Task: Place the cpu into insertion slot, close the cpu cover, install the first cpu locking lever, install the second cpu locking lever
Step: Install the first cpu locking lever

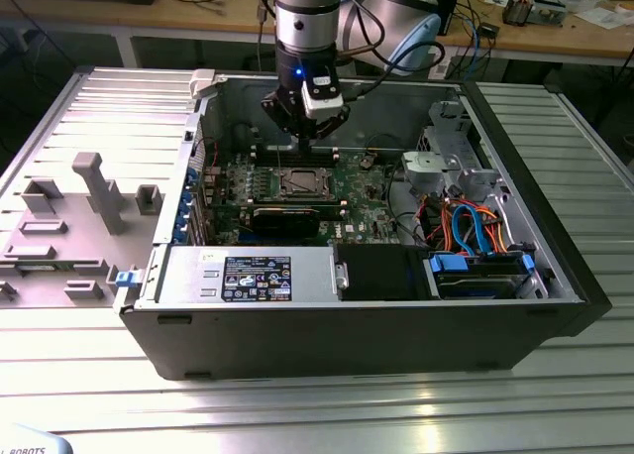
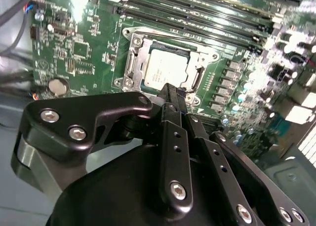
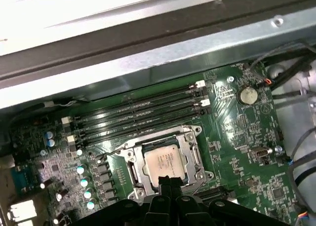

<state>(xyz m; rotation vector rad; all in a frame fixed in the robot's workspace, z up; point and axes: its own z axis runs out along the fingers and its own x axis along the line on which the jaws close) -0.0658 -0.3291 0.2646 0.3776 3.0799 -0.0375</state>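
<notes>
Clenched, the gripper (image 1: 315, 129) hangs inside the open computer case (image 1: 347, 335), its fingertips pressed together with nothing between them, poised above the cpu cover (image 3: 193, 156). In both wrist views the cpu (image 3: 163, 162) (image 2: 165, 70) lies flat in the insertion slot (image 3: 134, 171), its pale metal top showing through the cover's window, and the silver frame lies down around it on all four sides. The closed fingertips (image 2: 171, 94) overlap the rim of the frame but I cannot tell whether they touch it. Long black memory slots (image 3: 138, 115) run just beside the socket on one side, and beyond them the grey case wall (image 3: 148, 53) rises close to the edge of the green motherboard (image 3: 237, 137). A row of small capacitors (image 3: 81, 171) stands near another side of the socket; a coin cell (image 3: 247, 94) sits well apart. In the exterior view a dark card (image 1: 287, 216) lies just in front of the socket, and a drive cage (image 1: 446, 167) with orange and blue cables (image 1: 475, 226) crowds the exterior view's right, while the space directly over the socket stays open around the arm.
</notes>
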